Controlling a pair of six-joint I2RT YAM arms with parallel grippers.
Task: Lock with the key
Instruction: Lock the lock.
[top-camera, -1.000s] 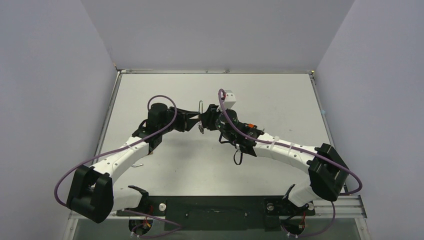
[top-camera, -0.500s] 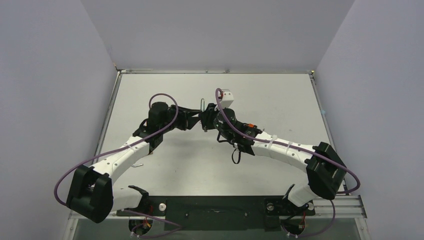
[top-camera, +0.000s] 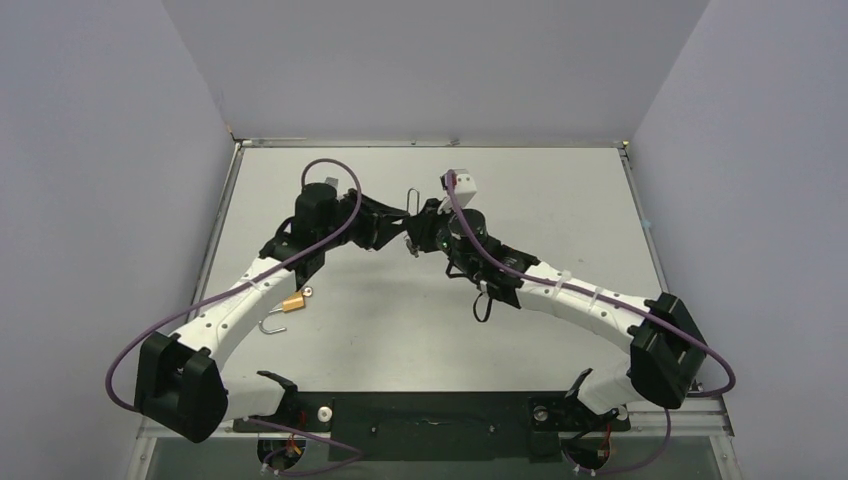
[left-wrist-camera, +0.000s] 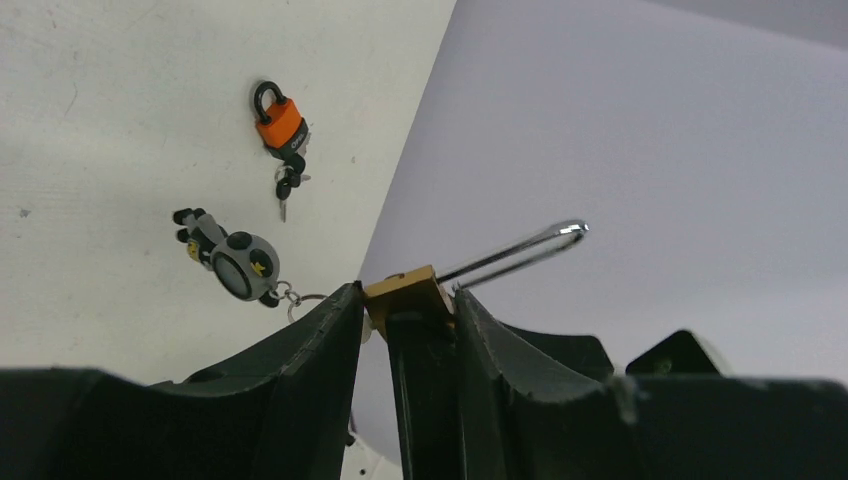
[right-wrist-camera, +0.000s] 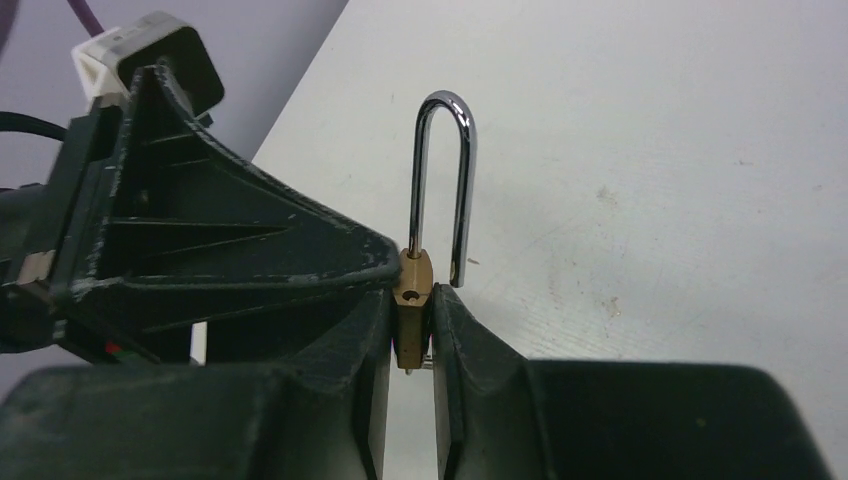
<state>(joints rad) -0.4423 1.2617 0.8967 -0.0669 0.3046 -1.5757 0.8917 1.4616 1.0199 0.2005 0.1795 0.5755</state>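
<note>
Two end effectors meet over the middle of the table (top-camera: 560, 190), fingertip to fingertip. The left end effector (left-wrist-camera: 407, 300) pinches the top of the brass padlock (right-wrist-camera: 413, 285) at its very fingertips. The padlock is held off the table between the two. Its shackle (right-wrist-camera: 464, 200) stands upright and open, one leg in the body and the other leg ending free just beside it. The right end effector (right-wrist-camera: 411, 293) has its fingers pressed together on the broad faces of the same padlock body, lower down. A small metal stub (right-wrist-camera: 425, 363) shows under the body, too small to tell if it is the key.

The table is matte white with light scuffs. On it, under the left forearm, a second brass padlock (top-camera: 292, 303) lies with its shackle swung open. The left wrist view shows an orange padlock (left-wrist-camera: 280, 124) with keys (left-wrist-camera: 285, 188) hanging off it. Near it lies a grey round trinket (left-wrist-camera: 238, 264) on a key ring. Plain pale lilac walls (top-camera: 430, 60) close in the table at the left, back and right.
</note>
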